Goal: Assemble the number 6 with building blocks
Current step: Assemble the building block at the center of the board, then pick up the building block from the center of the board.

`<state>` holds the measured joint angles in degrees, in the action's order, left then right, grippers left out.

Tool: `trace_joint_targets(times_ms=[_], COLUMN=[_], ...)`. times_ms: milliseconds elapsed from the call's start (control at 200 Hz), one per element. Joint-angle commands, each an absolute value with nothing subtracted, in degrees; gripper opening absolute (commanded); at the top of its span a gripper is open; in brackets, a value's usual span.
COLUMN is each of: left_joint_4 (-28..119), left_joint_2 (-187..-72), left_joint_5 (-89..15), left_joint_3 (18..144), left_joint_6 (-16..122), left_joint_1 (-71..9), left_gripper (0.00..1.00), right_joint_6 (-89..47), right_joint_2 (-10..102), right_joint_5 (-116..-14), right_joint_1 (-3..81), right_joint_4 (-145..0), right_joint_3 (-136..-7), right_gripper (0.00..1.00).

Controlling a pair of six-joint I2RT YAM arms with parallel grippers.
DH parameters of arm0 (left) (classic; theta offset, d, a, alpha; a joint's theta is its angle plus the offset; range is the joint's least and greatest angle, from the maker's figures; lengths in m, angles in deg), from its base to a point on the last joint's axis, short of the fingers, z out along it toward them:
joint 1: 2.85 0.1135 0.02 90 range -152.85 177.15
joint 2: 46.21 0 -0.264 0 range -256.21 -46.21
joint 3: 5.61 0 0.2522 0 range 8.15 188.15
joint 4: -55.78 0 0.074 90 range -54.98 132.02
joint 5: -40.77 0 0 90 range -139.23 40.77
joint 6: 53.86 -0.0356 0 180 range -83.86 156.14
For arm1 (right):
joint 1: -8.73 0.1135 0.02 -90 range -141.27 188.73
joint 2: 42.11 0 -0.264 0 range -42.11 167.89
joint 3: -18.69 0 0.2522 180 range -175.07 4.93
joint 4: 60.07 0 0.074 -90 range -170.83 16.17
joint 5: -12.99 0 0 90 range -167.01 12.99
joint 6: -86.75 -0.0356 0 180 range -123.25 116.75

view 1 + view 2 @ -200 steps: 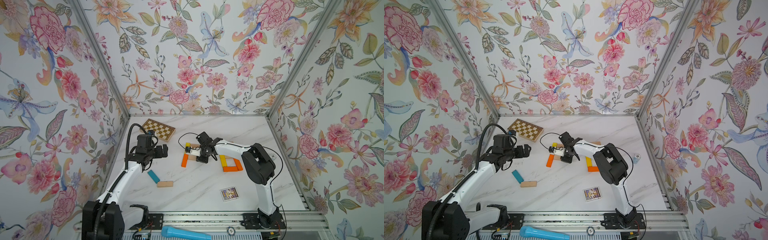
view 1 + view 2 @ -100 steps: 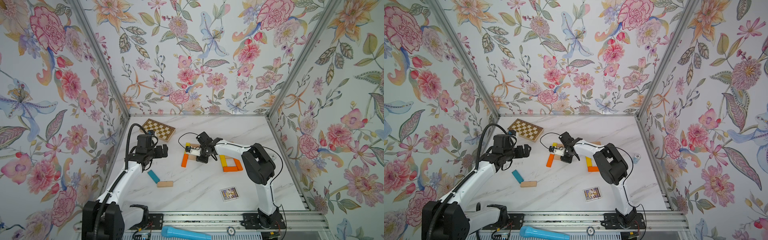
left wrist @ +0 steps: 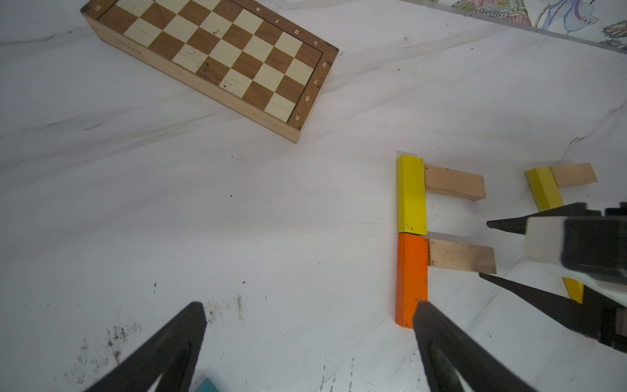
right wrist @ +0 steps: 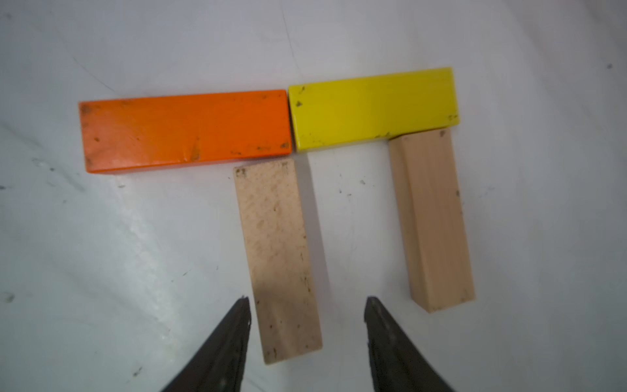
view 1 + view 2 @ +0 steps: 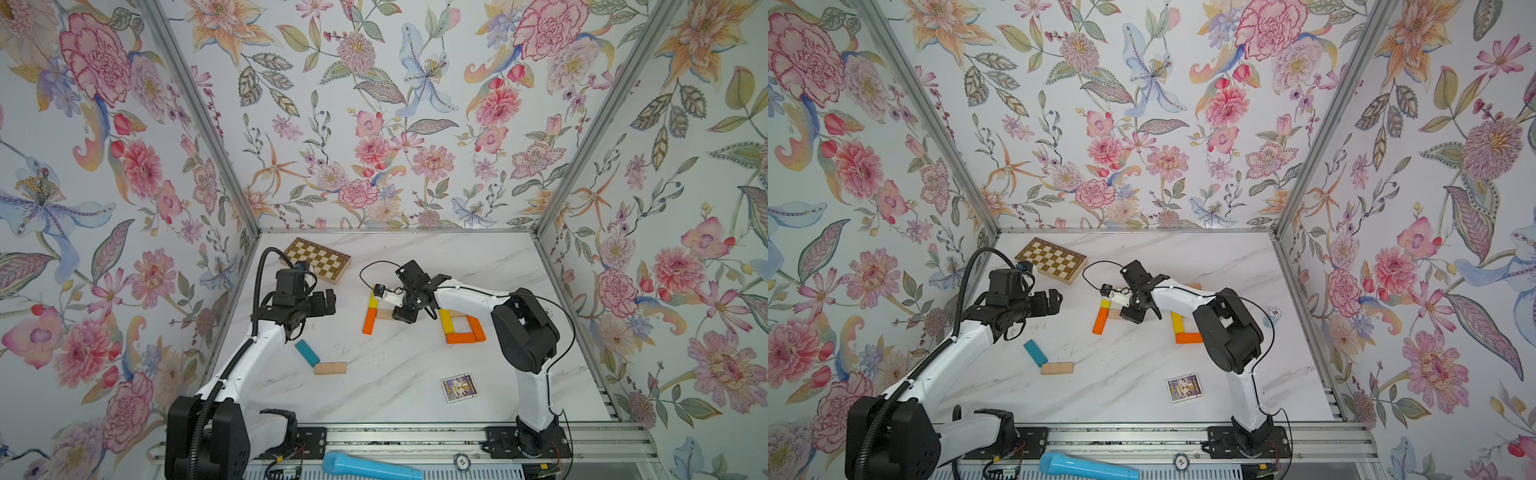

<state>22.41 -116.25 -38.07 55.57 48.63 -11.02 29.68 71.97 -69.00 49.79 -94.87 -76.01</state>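
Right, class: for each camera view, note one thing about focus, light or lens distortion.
Right wrist view: soft focus throughout; the plain block throws a faint shadow to one side, and the table shows a pale sheen. Left wrist view: chessboard crisp, near fingers blurred. Both top views: even light, frame posts splay outward.

The marble table [image 5: 395,399] bears a chessboard [image 5: 318,259] at eleven o'clock, a card [image 5: 458,387] at five. Blocks [image 5: 369,322] lie mid-table, at three and eight o'clock.
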Motion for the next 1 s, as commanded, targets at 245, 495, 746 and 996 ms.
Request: trace_joint_targets(times_ms=[245, 495, 746, 996], left_joint_4=[12.4, 3.29, -2.37, -2.38], left_joint_2=[-116.13, -111.19, -105.5, -106.26], left_joint_5=[-43.21, -47.3, -50.95, -46.85], left_joint_3=[60.8, 59.22, 55.92, 53.09], left_joint_6=[57.64, 64.95, 70.57, 71.31], left_joint_1=[-13.23, -13.21, -11.0, -2.72], left_gripper=[0.99, 0.99, 0.99, 0.99], right_joint_6=[13.26, -2.74, -1.66, 9.89], right_joint_2=[50.42, 41.28, 45.97, 57.81], right_joint_5=[-67.89, -79.98, -75.12, -69.78], right_joint_1=[54.45, 62.75, 69.98, 75.16], right_joint_4=[-80.59, -71.84, -70.94, -77.34], right_joint_3=[-60.93, -50.13, -50.18, -60.29], right_gripper=[0.62, 0.63, 0.62, 0.61])
